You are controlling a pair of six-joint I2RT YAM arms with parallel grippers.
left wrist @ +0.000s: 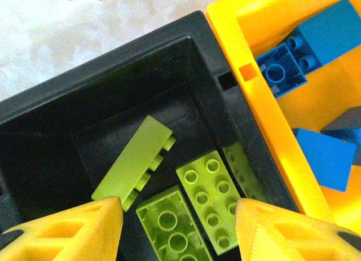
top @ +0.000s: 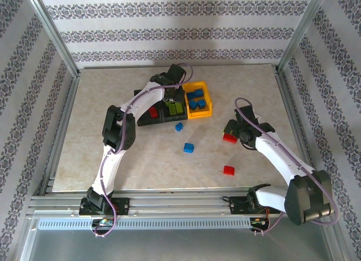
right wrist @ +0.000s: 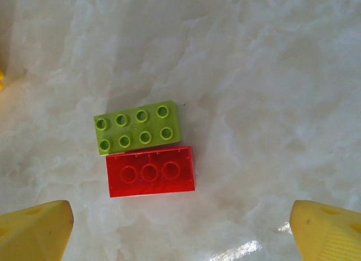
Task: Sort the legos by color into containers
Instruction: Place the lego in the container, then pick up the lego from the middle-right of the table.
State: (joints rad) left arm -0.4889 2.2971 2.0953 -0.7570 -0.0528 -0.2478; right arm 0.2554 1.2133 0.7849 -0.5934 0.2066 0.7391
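**Left gripper parted over the middle bin, right gripper spread above two bricks**

The table (top: 141, 165) is a pale, marbled slab. The left arm (top: 115, 137) rises to a sharp elbow, then reaches over to the containers (top: 163, 123), three rigid plastic bins joined in a row. The left gripper (left wrist: 177, 233) hangs over the middle bin with its yellow wedge fingers (left wrist: 84, 230) apart and nothing between them. The right arm (top: 282, 156) is angled toward a spot to the right of the row and nearer the bases. The right gripper (right wrist: 180, 233) points down there, spread wide and empty.

The yellow bin (top: 210, 103) at the row's right end holds glossy blue bricks (left wrist: 324, 156). The black middle bin (left wrist: 84, 114) holds lime bricks (left wrist: 214, 196), one studs up, one underside up, and one tipped on its side. The black bin at the left end holds a red brick (top: 153, 111).

Below the right gripper, a lime eight-stud brick (right wrist: 138, 127) lies touching an upturned red brick (right wrist: 151, 172). Nearer than the row, two blue bricks (top: 188, 147) and a red one (top: 228, 171) lie loose.
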